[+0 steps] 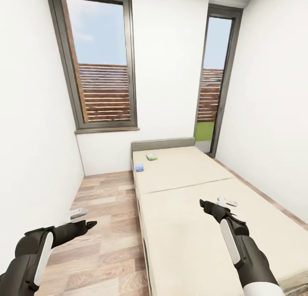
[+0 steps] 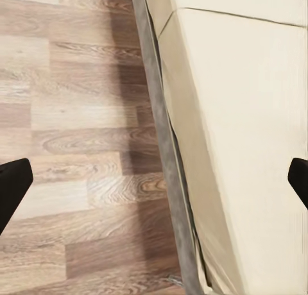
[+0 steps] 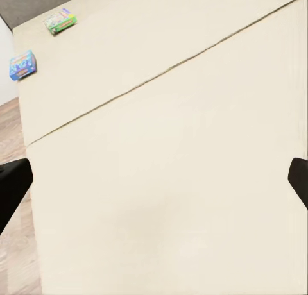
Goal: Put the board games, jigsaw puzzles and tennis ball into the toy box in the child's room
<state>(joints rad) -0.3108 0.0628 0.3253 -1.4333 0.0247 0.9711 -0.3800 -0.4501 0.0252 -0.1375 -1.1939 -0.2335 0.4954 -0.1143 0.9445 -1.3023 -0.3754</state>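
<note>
- Head view looks down a narrow white room: the bed (image 1: 205,193) runs away from the robot, two cream mattress halves in a grey frame, with wood floor (image 1: 107,227) along its left side and two dark-framed windows beyond.
- Two board games lie near the headboard end, well apart from both arms — the blue game (image 1: 140,168) close to the mattress's left edge, the green-and-white game (image 1: 151,156) just beyond it, nearer the headboard. They sit near each other but do not touch.
- Right wrist view shows the same pair, blue game (image 3: 22,64) and green-and-white game (image 3: 60,20), on the far mattress half past the seam.
- The left gripper (image 1: 81,219) hangs over the floor beside the bed with its fingers spread and nothing between them; in the left wrist view the dark fingertips (image 2: 13,186) sit at opposite edges, with the bed frame between them.
- The right gripper (image 1: 222,204) hovers over the near mattress half, likewise spread and empty.
- The step in hand looks to be the approach to the bed games. Rolling forward along the floor strip would likely serve best — both boxes lie toward that left edge, so either arm could reach across from the side.
- The boxes are thin and flat; a pick will probably want the fingers brought low over a short edge, perhaps pressing slightly into the soft mattress.
- Table and toy box are nowhere in these frames, so a carry follows.
</note>
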